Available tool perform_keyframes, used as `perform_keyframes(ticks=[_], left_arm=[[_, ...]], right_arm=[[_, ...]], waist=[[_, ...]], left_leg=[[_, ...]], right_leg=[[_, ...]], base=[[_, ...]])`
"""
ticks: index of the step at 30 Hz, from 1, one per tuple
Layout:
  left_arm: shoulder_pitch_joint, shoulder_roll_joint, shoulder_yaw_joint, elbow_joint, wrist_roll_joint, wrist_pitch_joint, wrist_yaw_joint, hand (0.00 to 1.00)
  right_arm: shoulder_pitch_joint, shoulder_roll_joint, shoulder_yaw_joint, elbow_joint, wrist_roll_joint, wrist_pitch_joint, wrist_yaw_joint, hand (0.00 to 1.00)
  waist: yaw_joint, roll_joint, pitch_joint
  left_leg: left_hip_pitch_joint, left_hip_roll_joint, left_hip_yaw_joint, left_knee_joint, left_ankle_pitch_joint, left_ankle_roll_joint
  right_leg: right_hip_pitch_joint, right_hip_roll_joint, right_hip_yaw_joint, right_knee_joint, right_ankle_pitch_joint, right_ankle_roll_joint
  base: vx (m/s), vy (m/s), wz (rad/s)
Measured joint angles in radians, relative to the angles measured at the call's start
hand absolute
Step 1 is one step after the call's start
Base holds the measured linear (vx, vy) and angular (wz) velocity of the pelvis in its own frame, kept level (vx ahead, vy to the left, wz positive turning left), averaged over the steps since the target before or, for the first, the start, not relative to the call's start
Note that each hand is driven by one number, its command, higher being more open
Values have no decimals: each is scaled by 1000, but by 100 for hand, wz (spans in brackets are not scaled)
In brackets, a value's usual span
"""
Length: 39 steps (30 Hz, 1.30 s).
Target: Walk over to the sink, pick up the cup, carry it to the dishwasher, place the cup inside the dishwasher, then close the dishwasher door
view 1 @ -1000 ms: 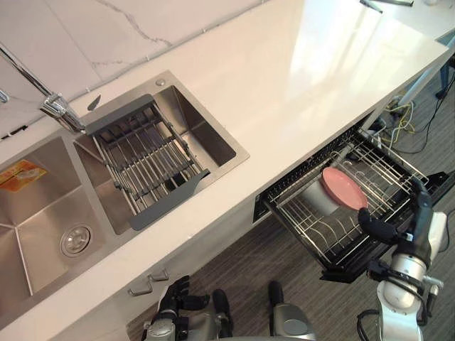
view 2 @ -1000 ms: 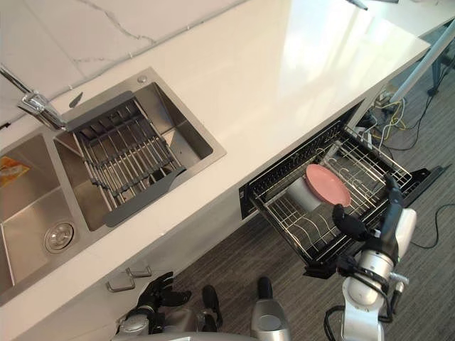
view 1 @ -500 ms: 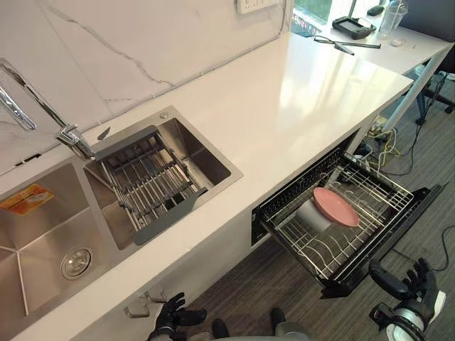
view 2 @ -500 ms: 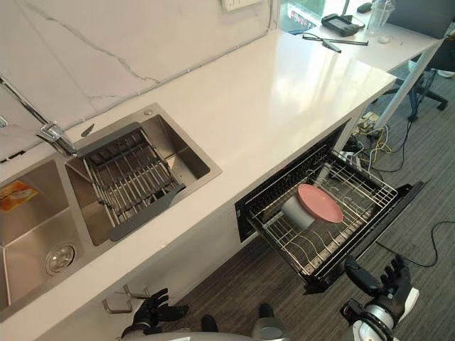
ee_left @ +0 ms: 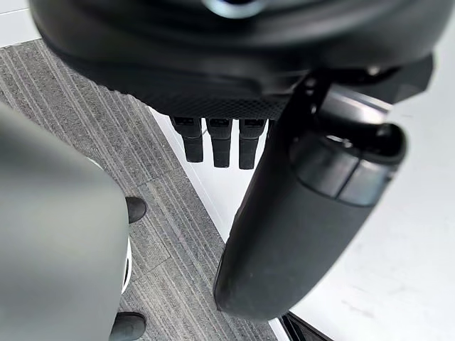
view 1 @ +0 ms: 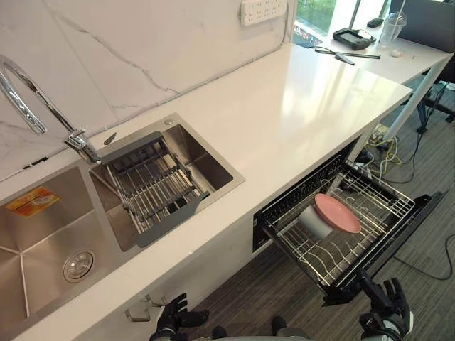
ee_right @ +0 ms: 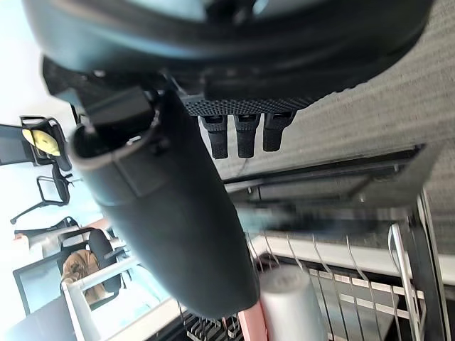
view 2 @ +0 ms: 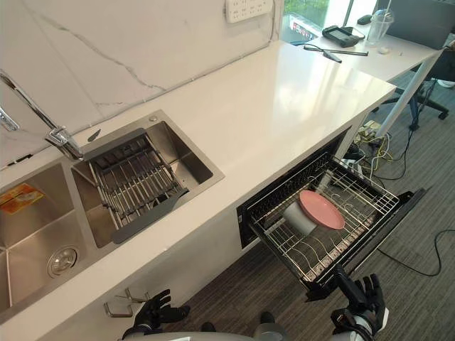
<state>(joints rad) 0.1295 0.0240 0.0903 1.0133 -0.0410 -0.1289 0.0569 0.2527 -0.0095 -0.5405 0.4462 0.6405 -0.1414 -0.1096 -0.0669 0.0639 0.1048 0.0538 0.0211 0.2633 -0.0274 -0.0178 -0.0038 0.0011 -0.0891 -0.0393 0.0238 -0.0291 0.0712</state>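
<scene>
Pink plate (view 1: 338,213) against cup (view 1: 311,222) in pulled-out dishwasher rack (view 1: 318,258)

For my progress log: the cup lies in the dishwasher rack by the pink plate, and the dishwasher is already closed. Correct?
No: the dishwasher is open, its rack pulled out. The cup does lie by the pink plate. The left eye view shows it.

Scene was kitchen mock-up set inside office or lab. Kitchen cues were white countertop (view 1: 284,106), steel double sink (view 1: 43,234) with curved faucet (view 1: 28,99) and drain rack (view 1: 153,188), marble-look backsplash (view 1: 142,50), and pull-out dishwasher (view 1: 387,206) holding pink plate (view 1: 338,213). Office cues were grey carpet (view 1: 270,291), adjoining white desk (view 1: 405,64) with loose cables (view 1: 389,138) beneath, and swivel chairs (ee_right: 30,129) beyond.
</scene>
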Motion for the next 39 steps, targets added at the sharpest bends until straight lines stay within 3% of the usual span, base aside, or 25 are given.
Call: perform_keyframes(ticks=[9, 21, 29, 33, 39], left_arm=[[0, 8, -11, 6, -1, -9, -16, 90], [-7, 40, -21, 8, -17, -29, -32, 90], [-35, 55, -18, -2, -18, -39, -37, 90], [-37, 65, -21, -26, -18, -41, -38, 90], [-18, 98, -28, 18, -18, -32, -37, 90]], right_arm=[[-24, -54, 41, 21, 5, -2, -2, 90], [-87, -180, 151, 20, -16, 3, -14, 90], [-252, -267, 246, 62, -78, 4, -14, 90], [-343, -310, 270, 117, -93, 3, -25, 90], [-383, -368, 312, 228, -125, -1, -15, 90]], waist=[[0, -1, 3], [2, -5, 36], [39, 1, 88], [80, 4, 94], [76, -4, 110]], left_leg=[[-1, -9, -31, -5, 5, 4], [-45, -53, -168, -15, 34, 27], [-106, -75, -293, 31, 46, 33], [-133, -84, -346, 40, 57, 30], [-140, -89, -368, 48, 63, 28]], right_leg=[[15, -6, -26, -7, -4, 3], [23, -40, -140, -7, -12, 22], [46, -57, -269, -7, -24, 30], [50, -61, -326, -3, -32, 31], [46, -67, -348, 24, -48, 29]], base=[[7, 4, 8], [-25, 14, 29], [-17, -10, 49], [-4, -11, 41], [-35, 13, 13]])
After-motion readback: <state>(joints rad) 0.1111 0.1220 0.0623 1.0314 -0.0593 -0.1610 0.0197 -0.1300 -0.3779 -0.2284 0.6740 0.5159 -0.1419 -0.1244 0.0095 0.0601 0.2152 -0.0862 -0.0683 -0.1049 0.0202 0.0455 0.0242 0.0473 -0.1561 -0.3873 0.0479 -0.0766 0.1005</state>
